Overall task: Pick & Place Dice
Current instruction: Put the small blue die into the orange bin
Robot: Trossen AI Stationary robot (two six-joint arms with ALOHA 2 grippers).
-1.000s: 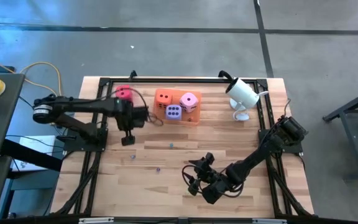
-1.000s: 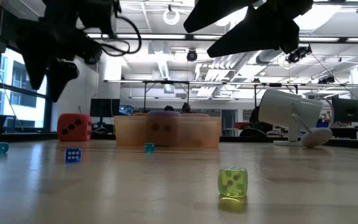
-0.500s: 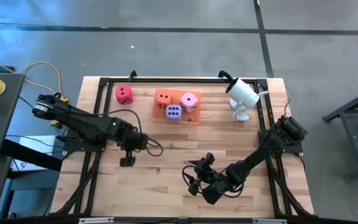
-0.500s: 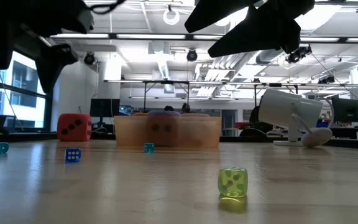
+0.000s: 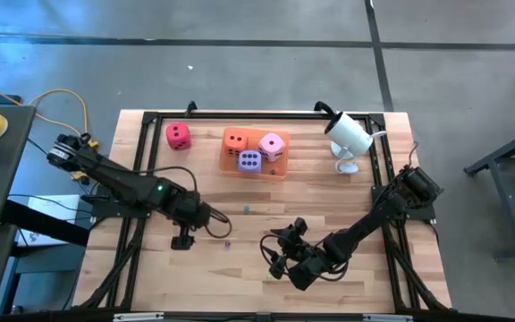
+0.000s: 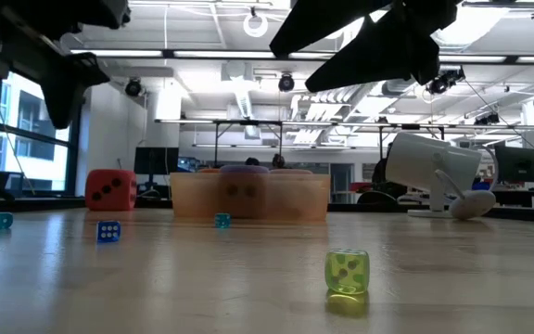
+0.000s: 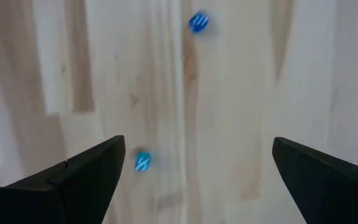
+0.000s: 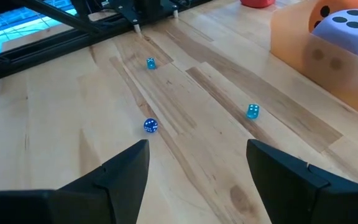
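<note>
The red-magenta die sits on the table by the far left corner, also seen in the low view. The orange die, the light pink die and the purple die lie inside the translucent orange tray. My left gripper hangs open above bare table left of centre, its fingers spread wide in the left wrist view. My right gripper is open over the near middle, pointing left across the table. Neither gripper touches anything.
Small blue dice lie scattered on the wood, and a small green die sits near the front. A white lamp-like device stands at the far right. A black frame borders the table.
My left gripper has drawn back from beside the red-magenta die toward the table's near edge, staying open and empty. The die stayed where it was. My right arm has barely moved.
</note>
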